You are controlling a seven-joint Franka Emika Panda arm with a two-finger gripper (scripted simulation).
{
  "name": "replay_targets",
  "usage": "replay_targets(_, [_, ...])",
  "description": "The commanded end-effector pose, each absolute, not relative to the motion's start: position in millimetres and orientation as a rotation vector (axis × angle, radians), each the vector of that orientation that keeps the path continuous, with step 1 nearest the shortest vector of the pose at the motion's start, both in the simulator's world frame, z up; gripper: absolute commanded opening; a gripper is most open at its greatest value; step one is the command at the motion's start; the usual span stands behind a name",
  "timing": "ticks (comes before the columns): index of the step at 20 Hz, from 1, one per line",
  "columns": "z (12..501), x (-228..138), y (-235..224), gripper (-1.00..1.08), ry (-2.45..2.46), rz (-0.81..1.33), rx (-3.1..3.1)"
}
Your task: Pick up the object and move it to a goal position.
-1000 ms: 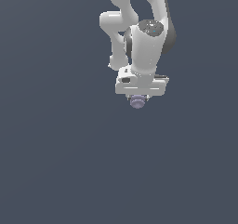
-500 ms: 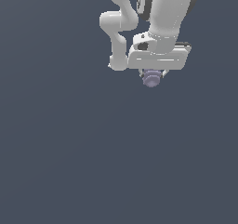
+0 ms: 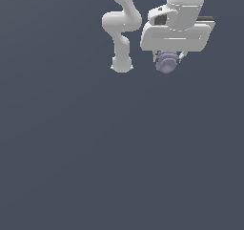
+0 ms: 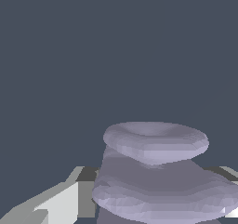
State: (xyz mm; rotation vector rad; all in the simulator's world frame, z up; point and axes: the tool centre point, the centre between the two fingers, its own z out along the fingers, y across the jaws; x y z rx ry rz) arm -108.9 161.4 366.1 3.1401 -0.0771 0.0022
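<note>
The object [image 3: 166,63] is a small pale lavender-grey ribbed cylinder of stacked rounded discs. It hangs under the white hand of my gripper [image 3: 167,59], near the upper right of the exterior view. The jaws are shut on it; only slivers of the fingers [image 3: 181,57] show beside it. In the wrist view the object [image 4: 155,172] fills the foreground, its hollow end facing outward, with a white finger [image 4: 56,204] beside it. The object is held clear above the dark grey floor.
The white arm links [image 3: 122,28] and the round base [image 3: 122,64] stand to the exterior view's left of the hand. A plain dark grey surface [image 3: 119,152] fills the remainder of the exterior view. No other objects or goal marker show.
My gripper has risen and moved toward the exterior view's right with the object held in it, and now looks larger in the exterior view. The grip has not changed.
</note>
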Motion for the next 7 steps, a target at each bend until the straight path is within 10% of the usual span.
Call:
replay_targets(1, [374.4,-111.1,165.2,-1.00,-0.078,0.000,3.140])
replay_targets(7, [379.0,-110.9,167.7,-1.00,-0.079,0.000,3.141])
